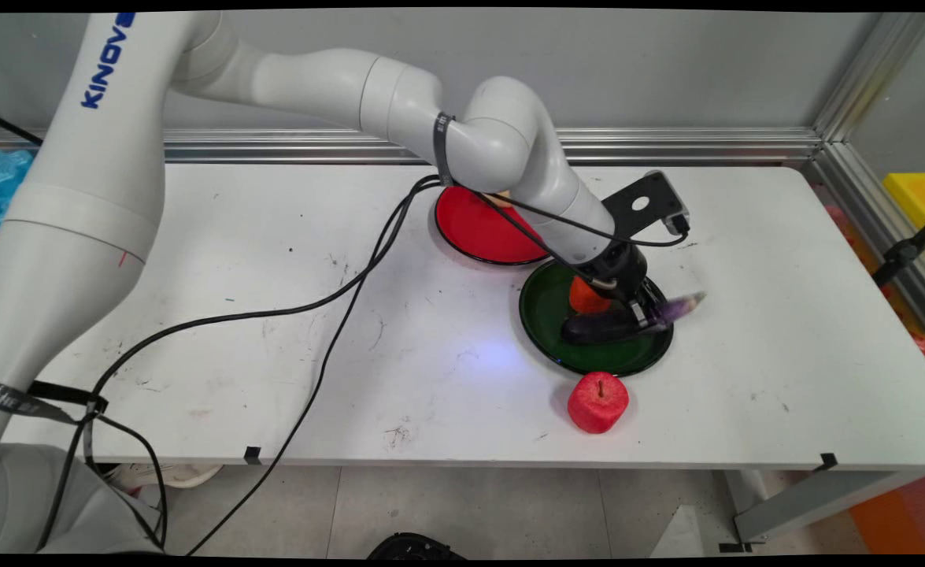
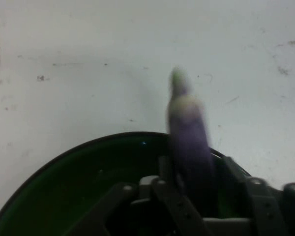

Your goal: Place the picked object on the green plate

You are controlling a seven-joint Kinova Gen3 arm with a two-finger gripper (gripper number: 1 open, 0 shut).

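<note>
End effector opening around eggplant
We read KINOVA on the arm; an orange thing sits half hidden on the green plate.

Robot lab, aluminium-framed enclosure (bare grey wall behind), scuffed white table

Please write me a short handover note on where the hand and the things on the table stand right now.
Hand: low over the green plate, opening around the purple eggplant, whose stem end juts past the plate's right rim.
An orange item lies on the green plate, partly hidden by the hand.
Red apple: on the table, just in front of the green plate.
Red plate: behind, partly hidden by the arm.
</note>
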